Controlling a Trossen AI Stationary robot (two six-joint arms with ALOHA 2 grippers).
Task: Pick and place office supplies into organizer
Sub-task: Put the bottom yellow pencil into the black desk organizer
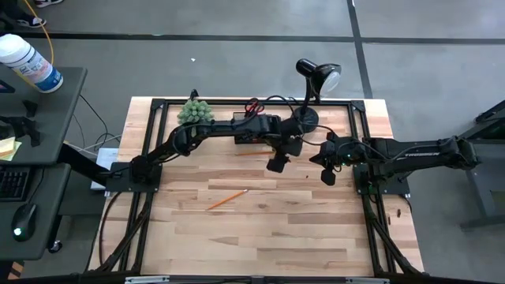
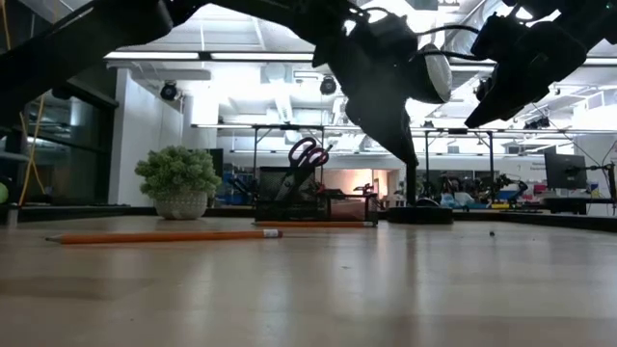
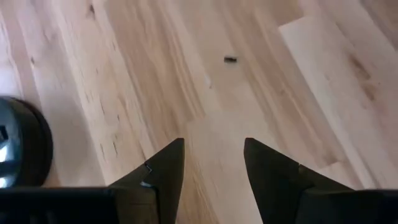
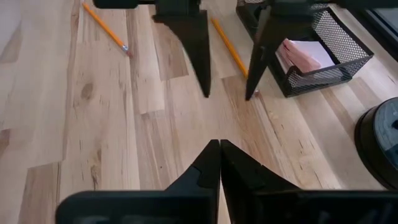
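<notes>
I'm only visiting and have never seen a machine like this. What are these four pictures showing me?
It is a robot with two dark arms at a wooden table, each ending in a two-finger gripper. One picture looks straight down, one looks level across the tabletop, and two come from cameras on the wrists.

The left gripper hangs over the table with its jaws open and empty. The right gripper hangs nearby, jaws shut, holding nothing.

One pencil lies mid-table; another lies beside the black mesh organizer, which holds a pink pad and red-handled scissors. A plant and a lamp stand at the back.
</notes>
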